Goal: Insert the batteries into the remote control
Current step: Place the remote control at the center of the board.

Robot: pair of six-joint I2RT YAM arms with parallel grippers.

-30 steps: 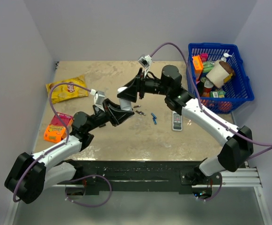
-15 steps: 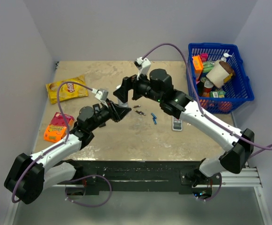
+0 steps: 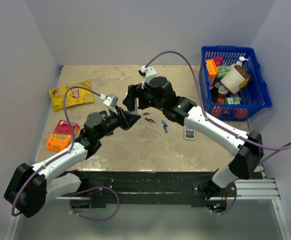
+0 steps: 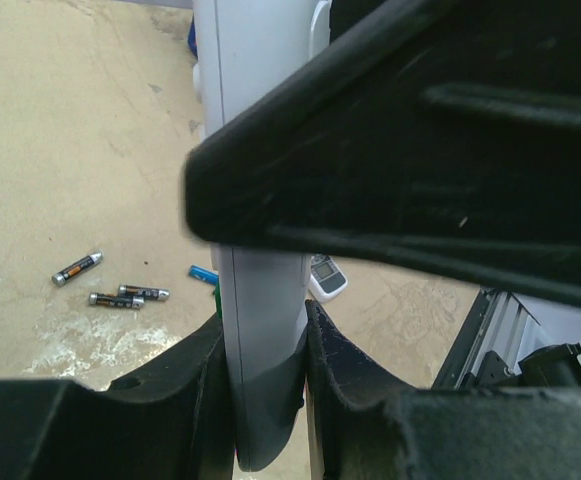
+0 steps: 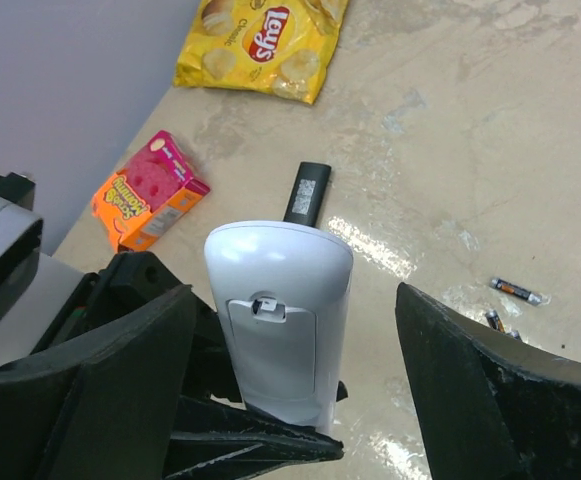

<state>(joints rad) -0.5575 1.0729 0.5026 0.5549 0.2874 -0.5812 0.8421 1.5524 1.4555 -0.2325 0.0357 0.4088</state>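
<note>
My left gripper (image 4: 262,400) is shut on the lower end of the white remote control (image 4: 260,180) and holds it upright above the table. In the right wrist view the remote (image 5: 278,310) shows its back cover (image 5: 272,350), closed, with the latch at the top. My right gripper (image 5: 290,380) is open, with one finger on each side of the remote's upper end and a gap on both sides. In the top view both grippers meet at mid table (image 3: 133,102). A green sliver (image 4: 216,300), perhaps one battery, shows beside the remote; the rest is hidden.
Dark cells (image 4: 120,295) and a blue cell (image 4: 202,273) lie on the table, with a grey-white buttoned remote (image 3: 189,131) to their right. A black remote (image 5: 308,192), a chips bag (image 3: 71,95) and an orange box (image 3: 60,136) lie at the left. A blue basket (image 3: 263,97) stands at the back right.
My right arm has swung left and turned, bringing its open fingers around the top of the remote. My left gripper has shifted slightly right, still holding the remote.
</note>
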